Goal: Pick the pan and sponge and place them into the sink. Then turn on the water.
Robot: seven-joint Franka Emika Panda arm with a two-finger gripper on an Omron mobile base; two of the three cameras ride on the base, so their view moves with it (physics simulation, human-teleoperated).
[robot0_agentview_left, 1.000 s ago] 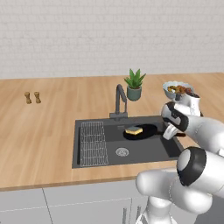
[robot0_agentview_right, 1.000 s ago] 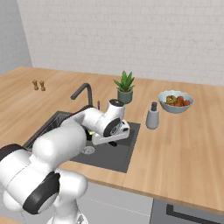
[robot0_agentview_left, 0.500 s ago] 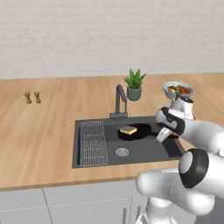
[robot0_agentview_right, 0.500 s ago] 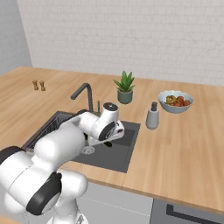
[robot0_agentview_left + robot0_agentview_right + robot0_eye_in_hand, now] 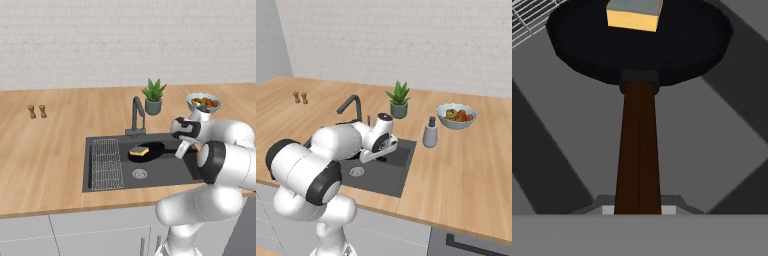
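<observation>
- Sink (image 5: pixel 100 185): dark grey rectangular basin with a wire grid rack (image 5: pixel 107 162) at its left and a round metal drain (image 5: pixel 139 173).
- Pan (image 5: pixel 150 151): round, flat, matte black, over the basin, ahead of the hand.
- Sponge (image 5: pixel 139 150): yellow block with grey top, lying in the pan.
- Gripper (image 5: pixel 181 151): clamped narrow on the pan's long brown handle (image 5: pixel 638 150).

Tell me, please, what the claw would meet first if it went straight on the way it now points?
Likely the pan itself: the claw is shut on its handle, which runs ahead to the bowl carrying the sponge.

Two base views flanking the arm, sharing the sink (image 5: pixel 95 165), hand view close above the pan (image 5: pixel 637 45)
</observation>
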